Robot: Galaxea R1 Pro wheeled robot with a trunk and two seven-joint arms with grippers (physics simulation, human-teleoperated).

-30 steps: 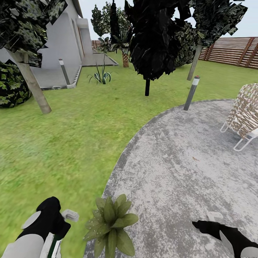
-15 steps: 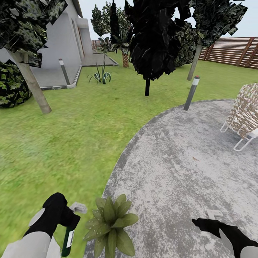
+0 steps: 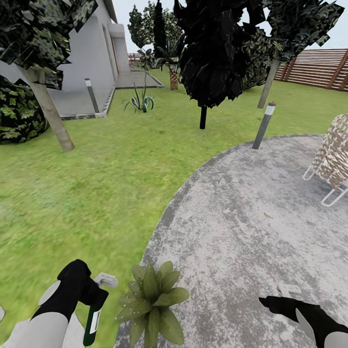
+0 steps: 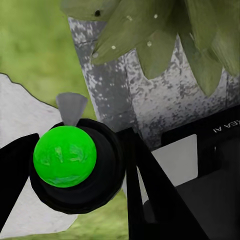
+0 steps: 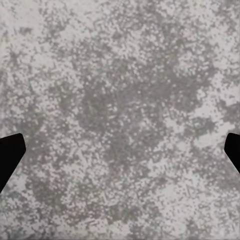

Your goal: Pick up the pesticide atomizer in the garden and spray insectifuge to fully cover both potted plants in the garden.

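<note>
From my seat the patio (image 3: 251, 212) reads as rough, mottled grey stone, grainy under my right wrist camera too. The lawn (image 3: 87, 183) looks soft and matt. The pesticide atomizer (image 3: 91, 323) I hold has a smooth dark green body with a white paper-like label. The potted plant (image 3: 152, 299) shows dull, waxy leaves. The fence (image 3: 314, 67) is brown wooden slats; the chair (image 3: 333, 159) looks woven.

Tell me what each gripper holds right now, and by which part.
The left gripper holds the spray bottle near its top, by the black neck just below the spray head. The right gripper is open over paving, holding nothing.
</note>
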